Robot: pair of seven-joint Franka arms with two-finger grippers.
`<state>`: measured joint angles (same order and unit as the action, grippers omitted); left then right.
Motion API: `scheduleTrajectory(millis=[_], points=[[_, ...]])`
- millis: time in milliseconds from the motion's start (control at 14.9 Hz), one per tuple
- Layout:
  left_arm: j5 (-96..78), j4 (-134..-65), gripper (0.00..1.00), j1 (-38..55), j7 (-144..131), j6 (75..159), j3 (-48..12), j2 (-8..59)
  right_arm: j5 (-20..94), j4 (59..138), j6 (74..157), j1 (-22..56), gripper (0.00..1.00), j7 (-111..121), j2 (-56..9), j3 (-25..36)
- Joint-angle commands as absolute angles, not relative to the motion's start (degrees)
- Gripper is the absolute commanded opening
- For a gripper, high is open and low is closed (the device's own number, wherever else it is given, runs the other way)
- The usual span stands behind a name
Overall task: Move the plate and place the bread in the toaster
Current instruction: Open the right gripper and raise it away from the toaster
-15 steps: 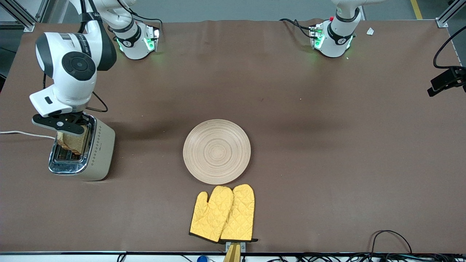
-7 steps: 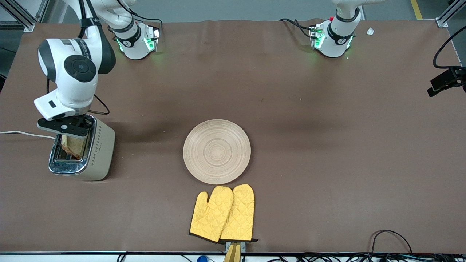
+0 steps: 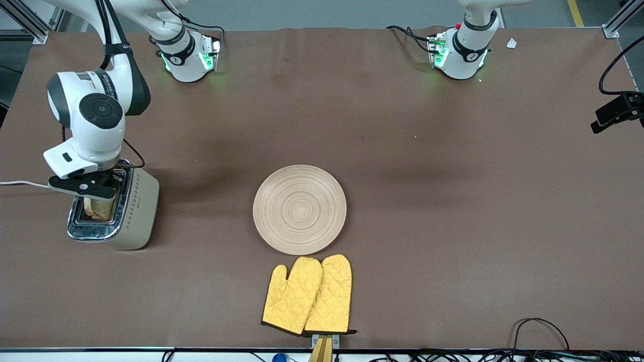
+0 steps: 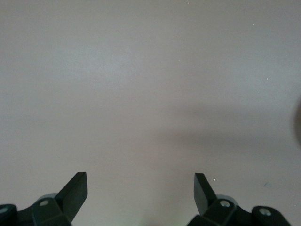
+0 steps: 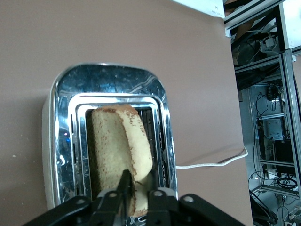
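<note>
The beige toaster [image 3: 132, 211] stands at the right arm's end of the table. My right gripper [image 3: 93, 193] is just over its chrome top, shut on the bread [image 3: 99, 208], which stands on edge, sunk partly into a slot. In the right wrist view the fingers of the right gripper [image 5: 139, 176] pinch the upper edge of the bread [image 5: 115, 141] inside the toaster [image 5: 59, 141]. The round wooden plate [image 3: 300, 209] lies bare at the table's middle. My left gripper [image 4: 140, 176] is open and empty over bare table; its black fingers show at the right edge of the front view.
A pair of yellow oven mitts [image 3: 308, 295] lies nearer the front camera than the plate, touching its rim. The toaster's white cord [image 3: 25, 184] runs off the table's end. My black left gripper hangs at the left arm's end.
My right gripper has come down and the bread has sunk deeper into the toaster slot. The plate, the mitts and the left arm have not moved.
</note>
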<state>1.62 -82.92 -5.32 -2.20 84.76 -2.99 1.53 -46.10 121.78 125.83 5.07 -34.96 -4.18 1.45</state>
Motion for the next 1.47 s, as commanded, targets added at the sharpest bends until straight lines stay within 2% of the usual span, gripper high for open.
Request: scheduleTrajectory(millis=[0, 201, 335, 469, 803, 1071, 1406], points=[[2.5, -82.8, 1.0, -5.4, -1.3, 84.8, -3.1, 1.2, -39.3, 119.7, 125.5, 5.0, 1.0, -35.2, -2.8, 1.1], [2.3, -82.9, 1.0, -5.3, -1.4, 84.6, -3.2, 1.2, -22.8, 114.0, 121.8, 4.9, 1.0, -30.9, -0.9, 1.1], [1.9, -83.1, 1.0, -5.2, -1.4, 84.6, -3.2, 1.1, -11.0, 104.8, 112.2, 4.6, 1.0, -22.6, -0.6, 1.6], [1.8, -83.7, 1.0, -5.0, -1.3, 84.6, -3.5, 0.9, -4.4, 95.6, 102.5, 3.8, 1.0, -18.0, -1.0, 3.9], [2.1, -85.3, 1.0, -5.0, -1.4, 86.0, -6.1, 0.3, 0.7, 85.8, 92.3, 0.3, 1.0, -0.6, -0.8, 5.5], [2.0, -89.6, 1.0, -5.0, -1.4, 90.1, -7.8, -2.1, 2.0, 82.1, 88.6, -1.3, 1.0, 5.0, -0.9, 5.5], [1.8, -88.1, 1.0, -5.0, -1.2, 89.7, -8.2, -1.5, 1.9, 81.6, 86.4, -1.2, 1.0, 5.1, -1.1, 5.2]])
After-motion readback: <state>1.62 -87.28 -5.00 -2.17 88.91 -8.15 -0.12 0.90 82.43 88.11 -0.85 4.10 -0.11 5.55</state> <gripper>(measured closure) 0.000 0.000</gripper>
